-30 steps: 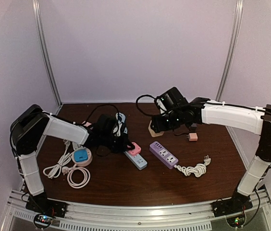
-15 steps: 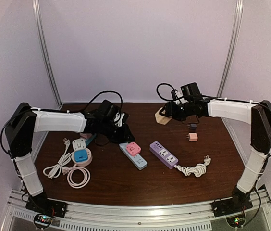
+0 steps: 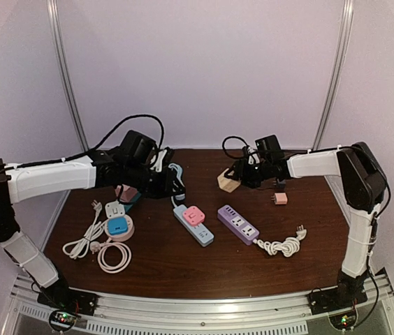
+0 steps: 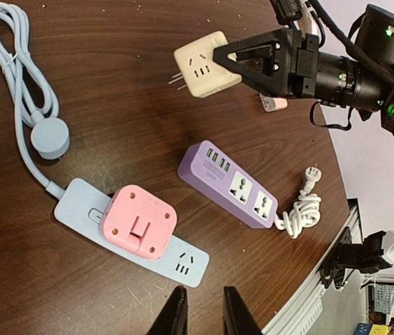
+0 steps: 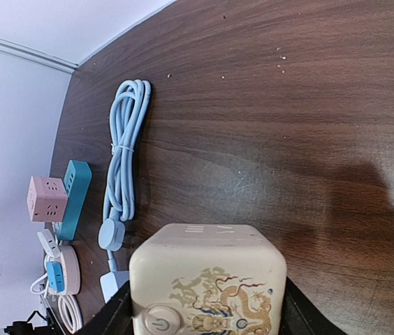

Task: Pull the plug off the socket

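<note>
My right gripper (image 3: 244, 174) is shut on the plug (image 3: 228, 181), a cream cube with a dragon print and a power button (image 5: 207, 279). The cube hangs above the table with its prongs bare (image 4: 200, 64), apart from every socket. The pale blue socket strip (image 3: 204, 236) lies mid-table with a pink cube adapter (image 3: 194, 216) plugged into it (image 4: 137, 220). Behind and left of that strip (image 4: 78, 202) hovers my left gripper (image 4: 205, 296). Its jaws stand a little apart with nothing between them.
A purple strip (image 3: 237, 223) with a coiled white cable (image 3: 282, 246) lies right of the blue one. A small pink plug (image 3: 279, 198) and a black adapter (image 3: 279, 184) sit at the right. At the left are a teal strip (image 5: 75, 199), a pink cube (image 5: 47, 198), a pale round socket with a blue adapter on it and white cords.
My left gripper has drawn back from the pink adapter toward the back left, and its jaws have parted slightly. The right gripper shifted with the cream cube, down and toward the back.
</note>
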`<state>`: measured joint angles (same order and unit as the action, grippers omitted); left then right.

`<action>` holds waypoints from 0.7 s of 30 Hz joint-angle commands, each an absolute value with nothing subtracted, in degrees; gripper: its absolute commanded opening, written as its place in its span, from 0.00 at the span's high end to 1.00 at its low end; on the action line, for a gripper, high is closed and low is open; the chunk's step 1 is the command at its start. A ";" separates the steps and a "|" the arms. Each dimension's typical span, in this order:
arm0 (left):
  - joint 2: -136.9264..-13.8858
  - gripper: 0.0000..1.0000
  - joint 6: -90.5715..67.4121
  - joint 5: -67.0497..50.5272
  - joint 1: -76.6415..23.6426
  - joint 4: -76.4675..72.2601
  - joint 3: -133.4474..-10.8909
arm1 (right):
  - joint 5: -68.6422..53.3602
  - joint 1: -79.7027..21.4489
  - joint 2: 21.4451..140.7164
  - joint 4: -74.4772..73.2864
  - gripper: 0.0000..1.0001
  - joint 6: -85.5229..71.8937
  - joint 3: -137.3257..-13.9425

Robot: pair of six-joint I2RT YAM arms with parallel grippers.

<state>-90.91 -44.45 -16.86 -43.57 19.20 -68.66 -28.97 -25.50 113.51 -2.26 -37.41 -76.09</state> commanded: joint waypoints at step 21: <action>-87.79 0.79 -45.16 -13.85 -43.86 20.29 -64.40 | -31.91 -23.09 113.79 2.90 0.75 -38.80 -68.35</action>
